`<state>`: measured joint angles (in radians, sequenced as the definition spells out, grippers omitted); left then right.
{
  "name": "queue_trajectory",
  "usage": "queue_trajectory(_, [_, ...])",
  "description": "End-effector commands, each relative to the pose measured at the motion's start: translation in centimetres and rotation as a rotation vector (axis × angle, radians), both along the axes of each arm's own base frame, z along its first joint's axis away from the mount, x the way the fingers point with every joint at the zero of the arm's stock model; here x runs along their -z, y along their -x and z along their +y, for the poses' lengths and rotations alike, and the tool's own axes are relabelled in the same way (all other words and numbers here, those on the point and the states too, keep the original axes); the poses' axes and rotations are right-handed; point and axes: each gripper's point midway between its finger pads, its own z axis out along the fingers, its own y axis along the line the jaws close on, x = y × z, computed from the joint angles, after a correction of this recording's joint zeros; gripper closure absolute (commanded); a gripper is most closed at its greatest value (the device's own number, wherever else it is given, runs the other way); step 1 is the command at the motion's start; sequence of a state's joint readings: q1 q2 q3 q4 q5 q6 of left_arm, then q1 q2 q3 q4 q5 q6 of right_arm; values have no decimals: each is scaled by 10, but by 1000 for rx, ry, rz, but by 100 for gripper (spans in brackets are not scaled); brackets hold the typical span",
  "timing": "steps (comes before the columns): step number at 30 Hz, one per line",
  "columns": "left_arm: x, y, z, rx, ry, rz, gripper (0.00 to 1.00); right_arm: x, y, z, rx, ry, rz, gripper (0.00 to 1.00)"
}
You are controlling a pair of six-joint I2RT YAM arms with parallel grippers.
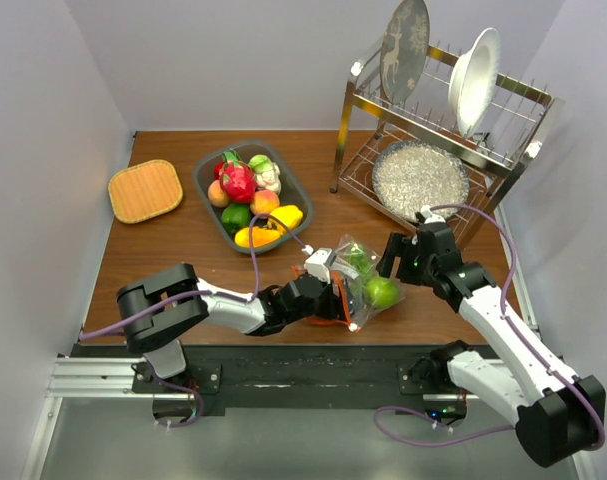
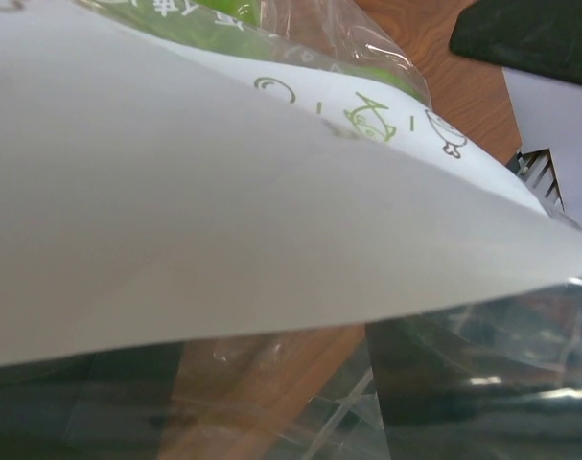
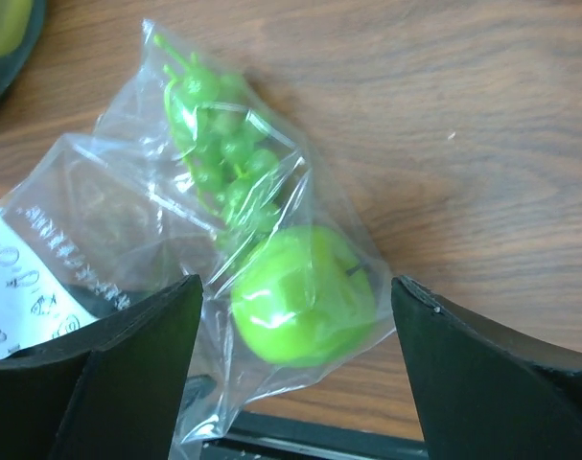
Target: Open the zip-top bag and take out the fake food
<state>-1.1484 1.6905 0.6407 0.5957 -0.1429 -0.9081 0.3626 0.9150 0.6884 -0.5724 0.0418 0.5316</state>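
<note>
Below the right gripper [image 3: 297, 284] fingers, which are spread wide and touching nothing, sits the green apple [image 3: 305, 307]. It's inside the zip-top bag [image 3: 128, 192]. Past the fingertips, in the same bag, is a green grape-like bunch [image 3: 219, 144]. The bag lies on the wood table [image 3: 482, 144]; neither piece is out.

Left gripper [image 1: 326, 290] is at the bag's other end, by the orange-red zip strip [image 1: 343, 302]. Its wrist view is filled by the bag's white printed label [image 2: 223, 220], close over the fingers. The fingers stand apart, not pinching plastic.

Step, my read: opening/emptying. The mouth end is at the left fingers; the closed end with the apple is at the right fingers. Can't tell whether the zip is fully parted.

Next move needs:
- One side holding the mouth firmly.
- The other freeing the apple, either by pinching film beyond the apple and tipping it toward the mouth, or by reaching in through the mouth.

Closing the right fingers where they stand would likely close on air above the apple, not free it. Film looks slick and crinkly, so expect slip.
</note>
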Motion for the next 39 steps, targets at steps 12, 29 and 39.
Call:
queue_trajectory(12, [-24, 1, -19, 54, 78, -62, 16, 38, 6, 22, -11, -116, 103, 64])
queue_trajectory(29, [-12, -16, -41, -6, -69, -61, 9, 64, 17, 19, -37, -34, 131, 100])
queue_trajectory(39, [13, -21, -31, -92, -300, -75, 8, 74, 26, 32, -77, 9, 140, 100])
